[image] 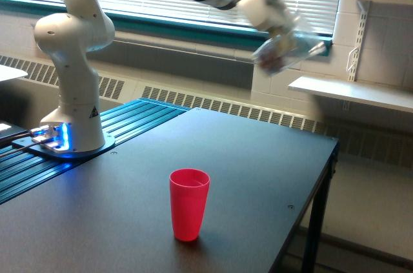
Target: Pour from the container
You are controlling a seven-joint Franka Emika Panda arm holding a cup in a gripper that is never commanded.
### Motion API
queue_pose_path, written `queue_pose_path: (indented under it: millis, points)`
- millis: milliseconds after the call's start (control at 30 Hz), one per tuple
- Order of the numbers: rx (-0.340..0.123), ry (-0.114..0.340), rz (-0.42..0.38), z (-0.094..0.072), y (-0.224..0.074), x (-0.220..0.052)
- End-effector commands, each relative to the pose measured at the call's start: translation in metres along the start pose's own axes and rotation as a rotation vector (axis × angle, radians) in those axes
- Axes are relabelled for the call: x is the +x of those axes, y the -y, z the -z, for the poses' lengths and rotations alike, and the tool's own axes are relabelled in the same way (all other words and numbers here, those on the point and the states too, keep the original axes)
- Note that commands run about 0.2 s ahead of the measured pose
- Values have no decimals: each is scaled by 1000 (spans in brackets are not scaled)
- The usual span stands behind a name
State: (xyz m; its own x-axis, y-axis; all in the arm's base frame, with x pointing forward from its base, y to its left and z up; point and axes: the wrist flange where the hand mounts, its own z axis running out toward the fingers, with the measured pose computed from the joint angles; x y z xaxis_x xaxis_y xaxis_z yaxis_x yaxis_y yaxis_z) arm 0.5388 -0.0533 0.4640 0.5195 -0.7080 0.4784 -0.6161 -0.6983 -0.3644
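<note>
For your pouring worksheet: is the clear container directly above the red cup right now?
No. The clear container hangs high, well toward the exterior view's right of the red cup.

Upright red cup (190,204) on dark table (258,157)

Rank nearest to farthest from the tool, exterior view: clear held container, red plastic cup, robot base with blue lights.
1. Clear see-through container: blurred, held tilted at the tool, upper middle-right.
2. Opaque red plastic cup: upright on the dark table, below and towards the exterior view's left.
3. White robot base with blue lights: far at the exterior view's left.
</note>
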Motion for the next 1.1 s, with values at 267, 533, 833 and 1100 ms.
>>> queue_pose_path:
  millis: [267,533,833,1100]
  points:
    - [-325,121,-304,-15,-136,11]
    - [-481,229,-409,-28,-170,-10]
    - [-652,320,-442,-45,-176,-30]
    - [-730,374,-525,-64,-175,-44]
